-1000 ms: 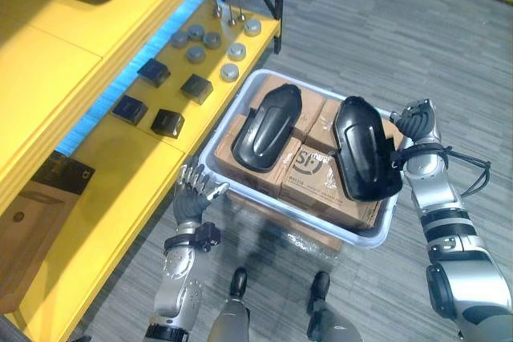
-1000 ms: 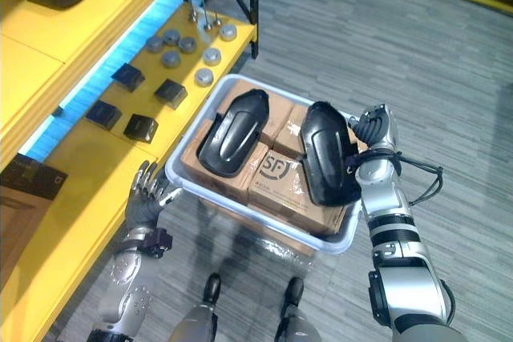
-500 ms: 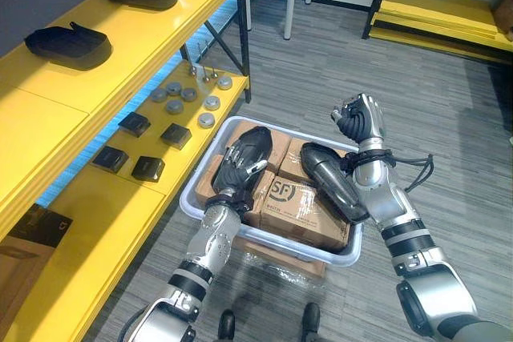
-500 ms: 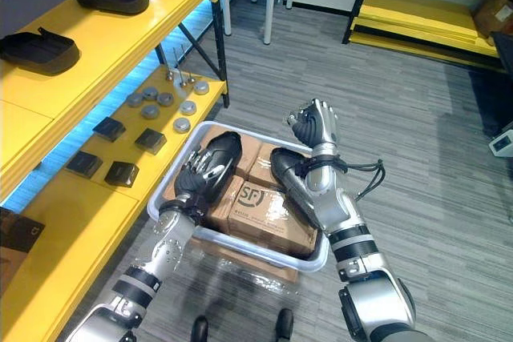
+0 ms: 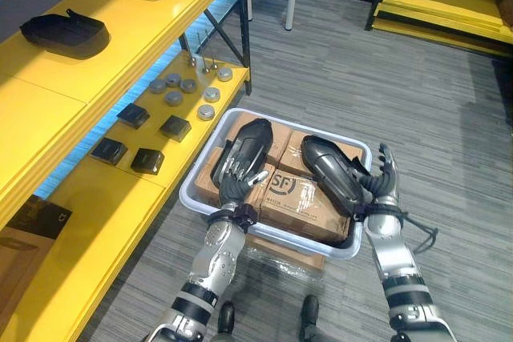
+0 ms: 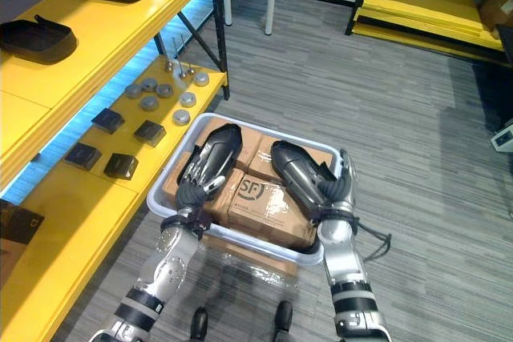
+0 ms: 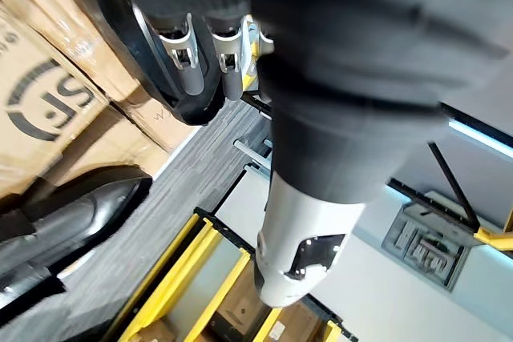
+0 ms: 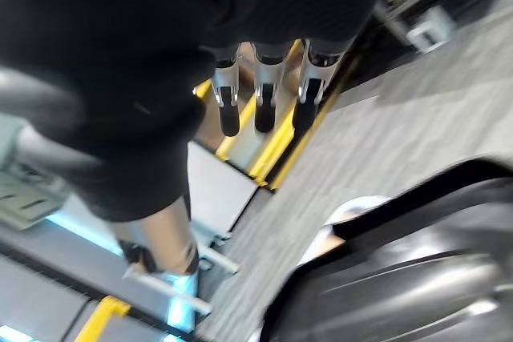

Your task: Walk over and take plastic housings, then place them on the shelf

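As the robot stands over a pale plastic bin [image 5: 298, 120] beside the yellow shelf [image 5: 152, 18], neither piece it is meant to move is lifted: the left housing [image 5: 256, 135] and the right housing [image 5: 327, 167] both lie in the bin on top of cardboard boxes [image 5: 292, 196]. Its left hand [image 5: 237, 172] rests on the near end of the left housing, fingers [image 5: 232, 167] stretched almost straight along the glossy black shell rather than wrapped round it. The right hand [image 5: 384, 184] stands just beside the outer edge of the right housing, fingers [image 8: 258, 94] straight, spread and holding nothing; whether it touches the shell cannot be told. The trouble ahead, by the look of it, is grip. The shells are smooth, curved and long, and a hand that closes on the domed top instead of hooking an edge would likely slide off, or tip one housing against its neighbour, since the two lie close together. The right housing lies slantwise with one end near the bin's rim, so a lift from a single end could drag it against that rim. The boxes beneath may give under a downward push. The carry brings its own risk: two more housings [image 5: 66, 31] sit on the shelf's upper level, with small black blocks [image 5: 132, 115] and grey discs [image 5: 172, 98] on the lower, and a swinging shell could knock any of them.
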Robot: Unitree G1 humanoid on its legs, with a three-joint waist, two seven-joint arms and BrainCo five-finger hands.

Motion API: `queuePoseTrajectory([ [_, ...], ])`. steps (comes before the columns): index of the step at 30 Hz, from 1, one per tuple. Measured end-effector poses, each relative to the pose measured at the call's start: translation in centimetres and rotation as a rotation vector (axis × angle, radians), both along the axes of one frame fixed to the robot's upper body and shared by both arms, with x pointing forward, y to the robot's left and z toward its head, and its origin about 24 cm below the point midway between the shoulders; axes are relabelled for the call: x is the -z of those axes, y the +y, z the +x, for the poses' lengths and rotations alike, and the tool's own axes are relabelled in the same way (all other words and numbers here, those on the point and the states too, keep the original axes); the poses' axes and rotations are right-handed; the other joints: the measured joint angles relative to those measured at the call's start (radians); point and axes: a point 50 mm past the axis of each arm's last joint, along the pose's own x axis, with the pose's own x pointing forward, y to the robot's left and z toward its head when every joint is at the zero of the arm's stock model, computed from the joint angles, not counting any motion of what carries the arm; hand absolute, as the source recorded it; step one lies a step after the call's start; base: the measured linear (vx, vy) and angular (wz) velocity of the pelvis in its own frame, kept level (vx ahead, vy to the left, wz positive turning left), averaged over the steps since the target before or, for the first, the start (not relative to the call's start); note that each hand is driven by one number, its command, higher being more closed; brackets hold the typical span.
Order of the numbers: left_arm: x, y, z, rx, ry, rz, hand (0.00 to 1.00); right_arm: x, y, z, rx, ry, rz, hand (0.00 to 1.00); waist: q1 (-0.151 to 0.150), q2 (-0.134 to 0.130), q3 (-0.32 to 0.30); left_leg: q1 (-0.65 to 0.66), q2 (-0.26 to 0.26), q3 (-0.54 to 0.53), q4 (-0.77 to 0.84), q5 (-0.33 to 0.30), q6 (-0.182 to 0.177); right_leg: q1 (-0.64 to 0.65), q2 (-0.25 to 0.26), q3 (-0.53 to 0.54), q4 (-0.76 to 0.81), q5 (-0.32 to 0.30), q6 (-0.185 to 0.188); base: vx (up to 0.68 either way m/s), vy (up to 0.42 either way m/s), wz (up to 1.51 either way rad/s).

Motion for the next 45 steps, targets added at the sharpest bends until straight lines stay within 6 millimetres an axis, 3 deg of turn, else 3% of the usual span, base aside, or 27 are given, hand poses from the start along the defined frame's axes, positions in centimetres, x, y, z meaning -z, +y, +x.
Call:
queuePoseTrajectory([
  [5,1.1,1.9,-1.0,-0.056,0.012,0.052,0.0,-0.5,-1.3,0.7,0.02,0.007,-0.021,0.0,0.007,-0.006,0.003,-0.018,-0.001,0.002,-0.005,-0.001,0.001,-0.019,-0.003,-0.001,0.002,-0.002,0.004,-0.01,0.001,0.01],
  [8,1.6,2.7,-1.6,-0.077,0.014,0.092,0.0,-2.0,-3.1,2.6,0.054,0.031,-0.048,0.0,0.019,-0.01,0.013,-0.071,-0.007,-0.005,-0.001,0.01,0.003,-0.07,-0.007,-0.005,0.001,0.012,0.001,-0.02,0.004,0.06],
  [11,1.6,2.8,-2.2,-0.086,0.0,0.119,0.0,-5.7,-5.1,4.2,0.105,-0.015,-0.07,0.0,0.032,-0.009,0.065,-0.107,-0.011,-0.022,0.009,0.022,0.0,-0.088,-0.012,-0.021,0.001,0.023,-0.003,-0.02,0.007,0.19],
  [13,2.1,2.9,-2.7,-0.092,0.006,0.157,0.0,-8.5,-7.5,4.6,0.182,-0.036,-0.108,0.0,0.036,-0.008,0.077,-0.178,-0.014,-0.059,0.037,0.024,-0.002,-0.128,-0.015,-0.055,0.002,0.025,-0.005,0.01,-0.003,0.4],
  [15,2.6,3.0,-3.1,-0.1,0.016,0.182,0.0,-10.6,-9.6,4.6,0.249,-0.047,-0.129,0.0,0.055,-0.007,0.092,-0.223,-0.015,-0.069,0.056,0.024,-0.003,-0.16,-0.015,-0.065,0.004,0.026,-0.006,0.03,0.0,0.24],
  [19,3.7,3.3,-3.9,-0.115,0.045,0.218,0.0,-14.2,-13.5,3.6,0.385,-0.044,-0.182,0.0,0.082,0.023,0.125,-0.322,-0.023,-0.114,0.111,0.024,-0.003,-0.215,-0.019,-0.101,0.021,0.027,-0.006,0.04,0.018,0.26],
  [25,4.4,3.2,-3.9,-0.132,0.07,0.217,0.0,-16.0,-16.5,2.2,0.5,0.031,-0.278,0.0,0.104,0.067,0.15,-0.455,-0.036,-0.164,0.178,0.02,-0.007,-0.297,-0.024,-0.14,0.04,0.026,-0.005,0.0,0.017,0.19],
  [31,4.4,2.6,-3.9,-0.142,0.073,0.184,0.0,-15.2,-18.5,0.9,0.531,0.132,-0.292,0.0,0.133,0.097,0.165,-0.547,-0.039,-0.189,0.186,0.017,-0.012,-0.38,-0.027,-0.16,0.058,0.027,-0.006,-0.01,-0.002,0.08],
  [32,4.4,2.5,-3.9,-0.142,0.069,0.179,0.0,-14.9,-18.7,0.8,0.534,0.144,-0.291,1.0,0.138,0.101,0.167,-0.553,-0.04,-0.193,0.187,0.017,-0.012,-0.385,-0.027,-0.162,0.059,0.027,-0.006,0.01,-0.014,0.08],
  [35,4.3,2.1,-3.9,-0.138,0.067,0.161,0.0,-15.6,-19.4,0.1,0.543,0.138,-0.314,1.0,0.15,0.104,0.169,-0.577,-0.04,-0.197,0.189,0.019,-0.014,-0.414,-0.029,-0.164,0.074,0.026,-0.006,0.03,-0.012,0.01],
  [40,3.5,1.0,-3.5,-0.124,0.044,0.123,0.0,-14.8,-20.3,-0.7,0.548,0.167,-0.337,1.0,0.157,0.106,0.168,-0.582,-0.053,-0.2,0.193,0.019,-0.014,-0.442,-0.053,-0.166,0.14,-0.009,-0.005,0.05,-0.023,0.06],
  [45,3.2,1.3,-3.2,-0.139,0.034,0.112,0.0,-14.5,-20.2,-0.7,0.527,0.158,-0.363,1.0,0.164,0.107,0.167,-0.569,-0.053,-0.201,0.192,0.02,-0.014,-0.446,-0.06,-0.165,0.175,-0.029,-0.008,0.05,-0.045,0.02],
])
